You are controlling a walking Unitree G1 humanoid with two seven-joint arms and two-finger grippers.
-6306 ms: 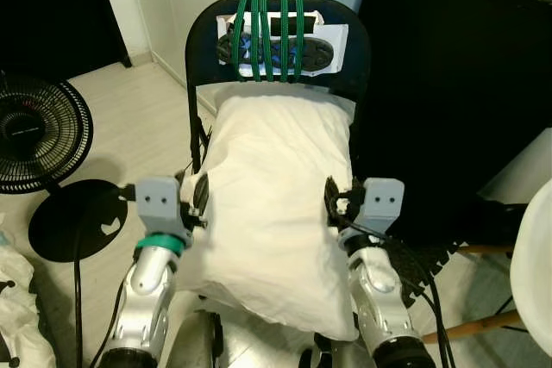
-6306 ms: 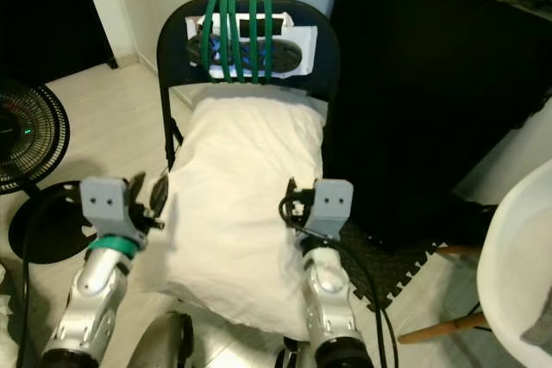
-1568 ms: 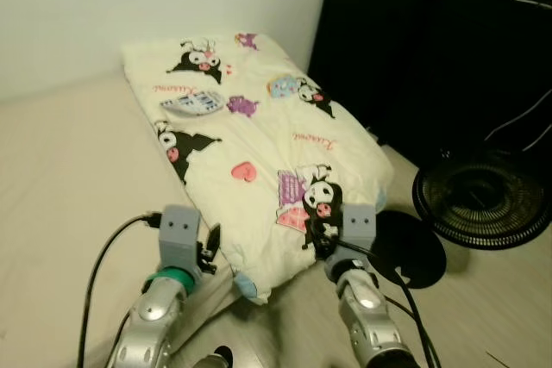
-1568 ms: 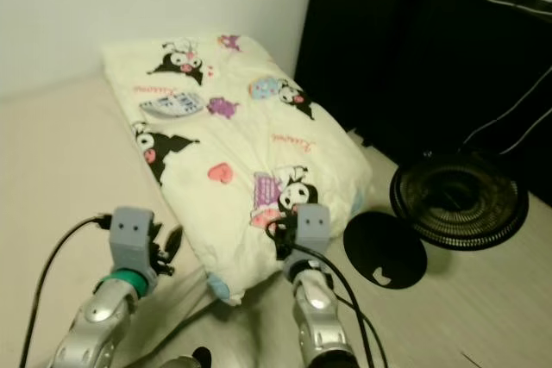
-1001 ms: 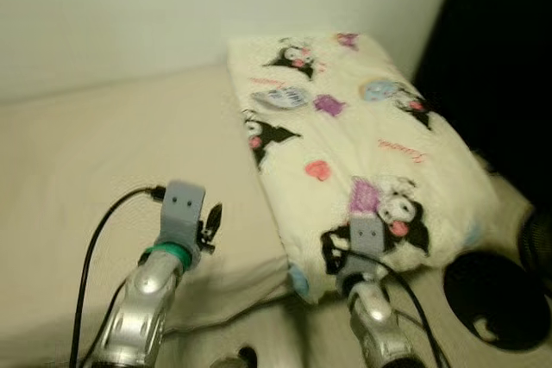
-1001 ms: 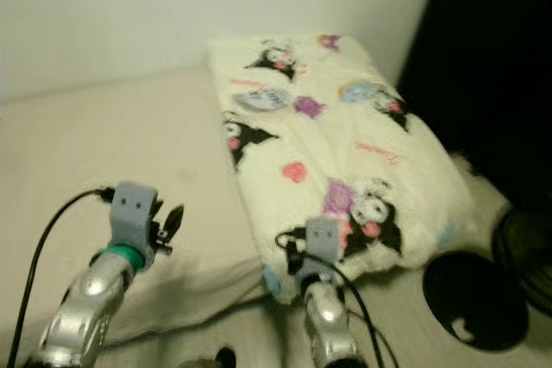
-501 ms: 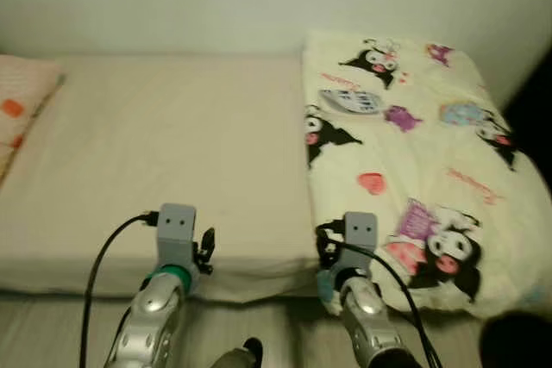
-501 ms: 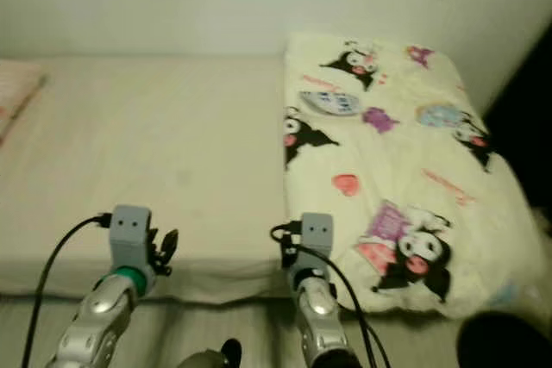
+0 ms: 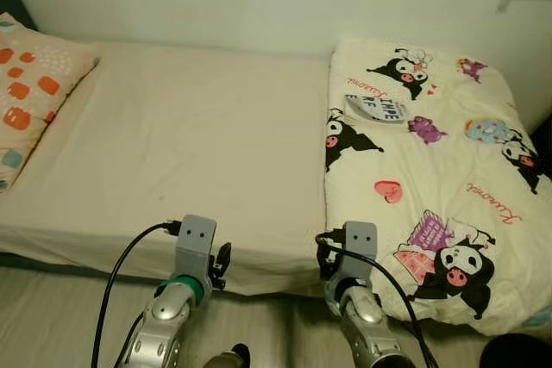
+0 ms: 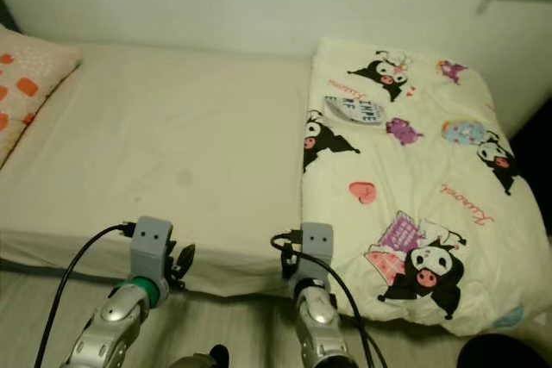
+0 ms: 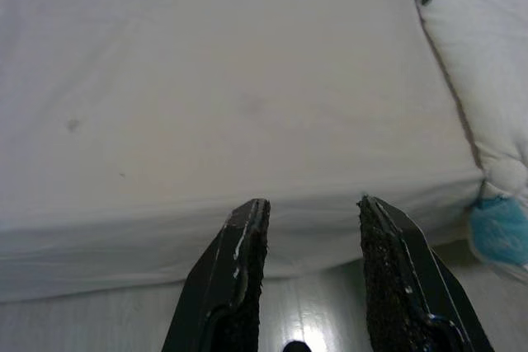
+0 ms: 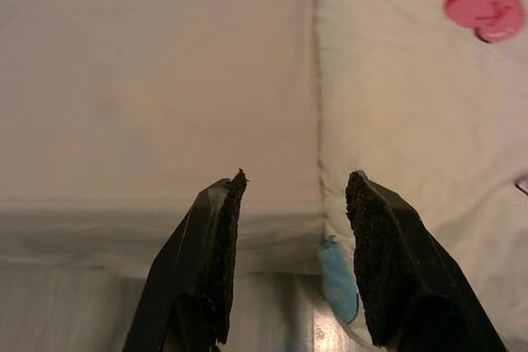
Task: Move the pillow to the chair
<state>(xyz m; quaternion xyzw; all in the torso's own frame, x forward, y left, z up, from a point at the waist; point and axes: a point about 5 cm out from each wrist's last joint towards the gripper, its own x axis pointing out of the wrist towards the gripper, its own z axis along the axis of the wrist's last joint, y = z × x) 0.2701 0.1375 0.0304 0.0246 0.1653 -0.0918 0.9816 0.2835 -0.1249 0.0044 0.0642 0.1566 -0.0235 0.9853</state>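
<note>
A pillow [image 9: 30,92] with orange and teal patches lies at the bed's far left end, partly cut off by the frame edge. My left gripper [image 9: 222,258] hovers low at the bed's near edge, open with nothing between its fingers [image 11: 243,237]. My right gripper [image 9: 323,256] is also open and bare, where the sheet meets the quilt; its fingers [image 12: 221,220] point along that seam. Both grippers are far from the pillow.
The bed [image 9: 190,144] with a cream sheet runs along a white wall. A thick quilt [image 9: 431,170] printed with cartoon figures covers its right end and hangs over the near edge. Pale wooden floor [image 9: 52,316] lies below; a dark round object [image 9: 517,355] sits at bottom right.
The camera has swung left along the bed, so the patterned pillow has come into view and the quilt has shifted right. Both grippers stay open and low. Seconds ago they flanked a white pillow on a black chair.
</note>
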